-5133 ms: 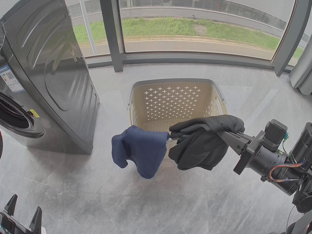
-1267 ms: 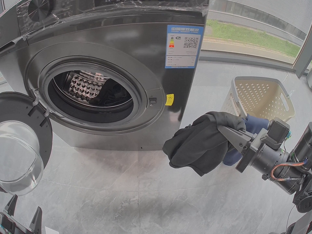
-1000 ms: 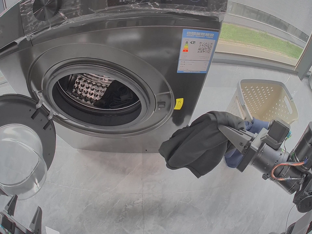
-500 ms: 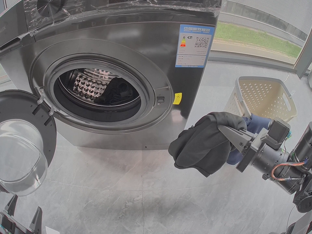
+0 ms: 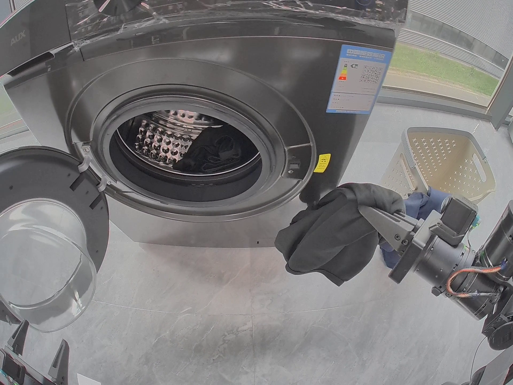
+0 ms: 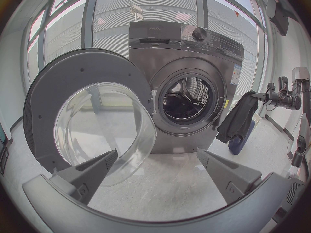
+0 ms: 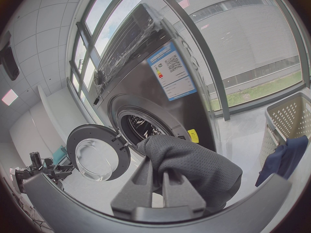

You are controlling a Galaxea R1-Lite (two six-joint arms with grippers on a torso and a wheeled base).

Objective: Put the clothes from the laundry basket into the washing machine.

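Observation:
My right gripper (image 5: 374, 216) is shut on a black garment (image 5: 326, 236), which hangs in the air to the lower right of the washing machine (image 5: 224, 60). The black garment (image 7: 191, 165) drapes over the shut fingers (image 7: 171, 188). The drum opening (image 5: 187, 151) stands open with a dark garment (image 5: 214, 148) inside. Its round door (image 5: 45, 241) is swung out to the left. A navy garment (image 5: 414, 209) hangs over the rim of the beige laundry basket (image 5: 449, 159) at right. My left gripper (image 5: 37, 351) is open at the bottom left, low in front of the door (image 6: 87, 114).
The grey tiled floor (image 5: 214, 316) lies bare in front of the machine. Tall windows (image 5: 454, 44) run behind the basket. The open door takes up the space on the left side of the machine.
The head view has swung from the basket to the washing machine and drawn closer to it. My right gripper keeps the black garment held in the same pose.

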